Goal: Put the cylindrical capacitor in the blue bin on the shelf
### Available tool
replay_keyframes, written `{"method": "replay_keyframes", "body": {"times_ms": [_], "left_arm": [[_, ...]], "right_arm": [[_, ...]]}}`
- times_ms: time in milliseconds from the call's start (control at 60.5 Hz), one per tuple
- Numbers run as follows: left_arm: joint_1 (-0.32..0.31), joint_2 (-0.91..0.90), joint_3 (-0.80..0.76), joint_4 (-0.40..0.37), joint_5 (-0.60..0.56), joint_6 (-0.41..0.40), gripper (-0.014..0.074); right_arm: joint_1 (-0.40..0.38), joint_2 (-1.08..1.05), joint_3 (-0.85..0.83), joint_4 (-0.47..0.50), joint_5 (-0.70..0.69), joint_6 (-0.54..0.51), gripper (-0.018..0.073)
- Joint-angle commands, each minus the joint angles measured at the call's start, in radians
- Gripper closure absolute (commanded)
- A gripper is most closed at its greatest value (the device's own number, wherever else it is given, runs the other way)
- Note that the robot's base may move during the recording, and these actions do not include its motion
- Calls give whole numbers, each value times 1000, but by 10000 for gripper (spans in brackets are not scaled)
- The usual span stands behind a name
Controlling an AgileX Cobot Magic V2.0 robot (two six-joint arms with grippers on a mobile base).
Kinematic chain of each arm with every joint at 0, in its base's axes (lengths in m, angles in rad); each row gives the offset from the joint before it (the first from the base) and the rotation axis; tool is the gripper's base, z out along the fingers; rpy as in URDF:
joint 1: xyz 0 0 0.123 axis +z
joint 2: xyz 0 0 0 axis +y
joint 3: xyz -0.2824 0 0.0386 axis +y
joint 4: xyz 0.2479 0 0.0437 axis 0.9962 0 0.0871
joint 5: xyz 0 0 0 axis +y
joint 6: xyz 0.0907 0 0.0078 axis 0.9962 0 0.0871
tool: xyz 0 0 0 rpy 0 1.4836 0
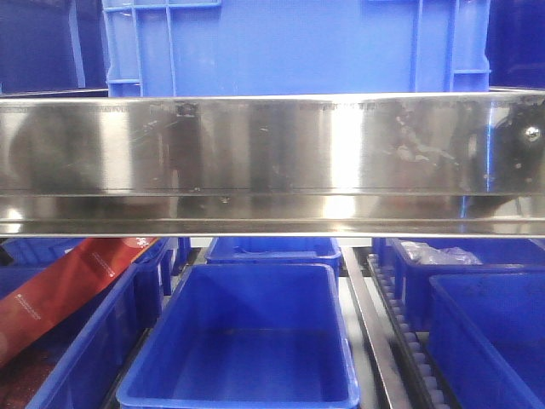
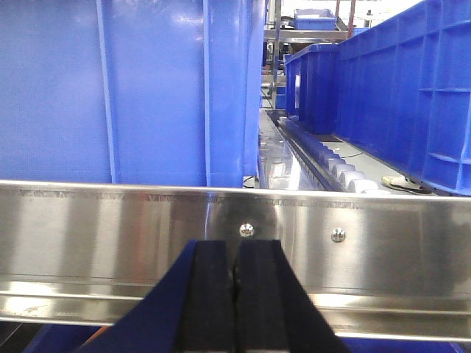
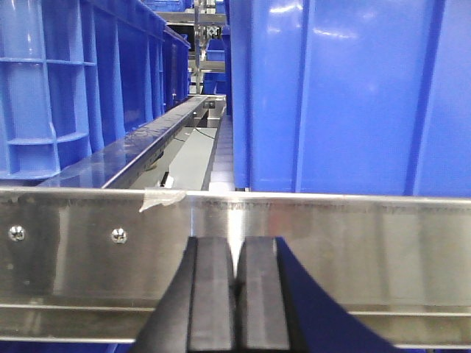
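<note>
Left wrist view: the left gripper (image 2: 236, 294) sits at the bottom edge, its two black pads pressed flat together with only a thin seam between them — jaws closed, nothing visible between them. Just beyond it runs a shiny steel rail (image 2: 110, 243) of the shelf, two screws showing near the middle. Behind the rail a large blue bin (image 2: 132, 88) fills the left half; to the right a roller track (image 2: 331, 162) runs back beside a row of blue bins (image 2: 397, 81). Right wrist view: the right gripper (image 3: 237, 301) is likewise at the bottom edge, pads closed against each other with nothing seen between. The steel rail (image 3: 353, 235) crosses just past it, a scrap of tape (image 3: 162, 198) on its top lip and two screws at left. Behind stand a big blue bin (image 3: 346, 88) on the right and a ribbed blue bin (image 3: 66, 81) on the left, a grey channel (image 3: 195, 151) running back between them. Front view: a broad reflective shelf rail (image 1: 255, 162) spans the frame; below it an open blue bin (image 1: 243, 341) sits at centre, a red package (image 1: 68, 285) leaning in the bin to the left, a clear plastic bag (image 1: 438, 253) in a bin to the right; above the rail, another blue bin (image 1: 289, 43). The capacitor is not visible in any view — its location cannot be told.
</note>
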Motion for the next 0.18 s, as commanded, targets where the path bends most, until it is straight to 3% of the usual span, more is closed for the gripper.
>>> {"method": "replay_keyframes", "body": {"times_ms": [0,165], "left_arm": [[3,-5,-2,-3,-21,0,708],[3,-5,-2,-3,-21,0,708]], "right_arm": [[-5,-3,1,4,-25,2,641],[-5,-3,1,4,-25,2,641]]}}
